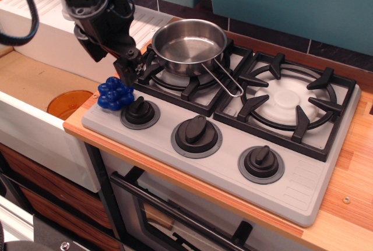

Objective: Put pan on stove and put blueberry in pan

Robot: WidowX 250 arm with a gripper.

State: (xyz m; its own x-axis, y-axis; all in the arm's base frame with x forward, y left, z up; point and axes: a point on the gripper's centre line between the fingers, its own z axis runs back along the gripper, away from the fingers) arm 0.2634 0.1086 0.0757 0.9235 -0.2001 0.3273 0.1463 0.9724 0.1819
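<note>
The shiny steel pan (189, 44) sits upright on the left burner grate of the grey stove (291, 175), its wire handle pointing toward the front right. The pan is empty. The deep-blue blueberry (115, 95) lies on the stove's front left corner, beside the left knob (140, 113). My gripper (112, 66) is black and hangs just above and behind the blueberry, left of the pan. Its jaws look open and hold nothing. It does not touch the blueberry.
A white sink (35, 123) with an orange bowl in it lies left of the stove. A white drying rack (35, 12) is at the back left. The right burner grate (288, 102) is bare. Two more knobs (197, 134) stand along the stove front.
</note>
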